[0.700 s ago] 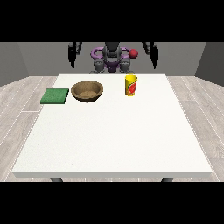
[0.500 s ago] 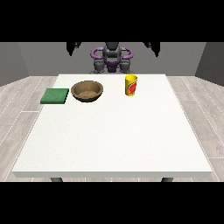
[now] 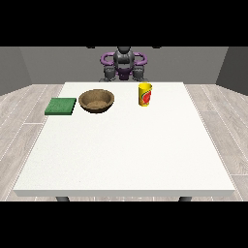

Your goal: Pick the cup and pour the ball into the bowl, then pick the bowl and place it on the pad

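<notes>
A yellow cup with a red mark stands upright on the white table, right of the middle at the far side. No ball shows; the inside of the cup is hidden. Left of the cup sits a brown wooden bowl, and further left a flat green pad lies at the table's left edge. The robot stands behind the far edge. The hand at the view's left and the hand at the view's right are raised high, almost out of view, behind the table and apart from every object.
The table's far edge runs just in front of the robot's torso. Wooden floor lies on both sides of the table, with grey walls behind.
Both arms, raised and spread wide earlier, have moved further up. A small red spot by the robot's shoulder in the earliest frame no longer shows. Cup, bowl and pad have not moved.
</notes>
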### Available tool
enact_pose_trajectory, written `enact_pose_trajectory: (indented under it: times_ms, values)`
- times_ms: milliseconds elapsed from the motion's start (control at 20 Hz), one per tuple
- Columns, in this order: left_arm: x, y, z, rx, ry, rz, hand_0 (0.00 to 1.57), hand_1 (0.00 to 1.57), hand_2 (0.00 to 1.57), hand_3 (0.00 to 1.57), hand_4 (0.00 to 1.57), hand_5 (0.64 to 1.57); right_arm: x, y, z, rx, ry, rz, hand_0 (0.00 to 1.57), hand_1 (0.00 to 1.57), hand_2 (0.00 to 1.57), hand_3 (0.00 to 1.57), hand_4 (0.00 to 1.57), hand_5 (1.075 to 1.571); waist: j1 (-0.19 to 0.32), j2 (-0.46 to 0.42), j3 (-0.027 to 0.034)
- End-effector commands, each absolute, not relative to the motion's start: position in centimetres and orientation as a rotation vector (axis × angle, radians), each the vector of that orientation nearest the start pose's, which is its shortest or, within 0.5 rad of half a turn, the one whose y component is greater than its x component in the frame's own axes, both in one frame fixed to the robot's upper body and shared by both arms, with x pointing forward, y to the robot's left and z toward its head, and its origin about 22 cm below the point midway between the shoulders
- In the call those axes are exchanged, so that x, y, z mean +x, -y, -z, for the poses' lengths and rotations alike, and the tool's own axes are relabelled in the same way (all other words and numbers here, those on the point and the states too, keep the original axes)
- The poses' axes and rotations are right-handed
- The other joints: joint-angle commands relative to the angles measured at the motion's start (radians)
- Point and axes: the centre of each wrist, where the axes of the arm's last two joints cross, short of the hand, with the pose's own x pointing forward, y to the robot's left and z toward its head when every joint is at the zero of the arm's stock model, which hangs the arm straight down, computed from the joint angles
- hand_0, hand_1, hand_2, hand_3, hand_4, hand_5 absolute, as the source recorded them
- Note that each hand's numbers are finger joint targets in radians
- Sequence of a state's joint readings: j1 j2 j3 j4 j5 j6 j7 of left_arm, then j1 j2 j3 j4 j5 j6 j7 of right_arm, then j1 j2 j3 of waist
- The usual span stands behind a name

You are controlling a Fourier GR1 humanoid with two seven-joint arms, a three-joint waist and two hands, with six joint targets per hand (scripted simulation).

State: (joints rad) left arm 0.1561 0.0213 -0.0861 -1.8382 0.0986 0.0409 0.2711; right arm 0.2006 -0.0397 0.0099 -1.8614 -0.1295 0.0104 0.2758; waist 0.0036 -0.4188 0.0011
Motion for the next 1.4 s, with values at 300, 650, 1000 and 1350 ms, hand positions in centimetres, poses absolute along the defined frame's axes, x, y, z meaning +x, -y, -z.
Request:
enact_pose_trajectory:
  times_ms: [300, 650, 1000, 1350]
  values:
    - [18.0, -19.3, -5.1, -0.087, 1.613, -0.059, 0.00, 0.00, 0.00, 0.00, 0.00, 1.546, 17.4, 25.7, -6.1, 0.089, 1.567, 0.122, 0.00, 0.00, 0.00, 0.00, 0.47, 1.570, -0.015, 0.196, -0.0012]
    - [20.0, -19.4, -0.4, -0.015, 1.777, -0.014, 0.00, 0.00, 0.00, 0.00, 0.00, 1.517, 19.0, 27.4, -3.0, 0.091, 1.719, 0.082, 0.00, 0.00, 0.00, 0.00, 0.37, 1.571, -0.032, 0.384, -0.0013]
    - [23.8, -16.8, 0.5, 0.056, 1.851, 0.023, 0.00, 0.00, 0.00, 0.00, 0.00, 1.502, 21.1, 29.1, -2.7, 0.117, 1.756, 0.075, 0.00, 0.00, 0.00, 0.00, 0.30, 1.571, -0.070, 0.455, -0.0012]
    - [27.8, -21.2, 1.4, 0.160, 1.910, -0.036, 0.00, 0.00, 0.00, 0.00, 0.00, 1.476, 21.9, 32.9, -1.9, 0.119, 1.831, 0.032, 0.00, 0.00, 0.00, 0.00, 0.27, 1.569, -0.097, 0.534, -0.0014]
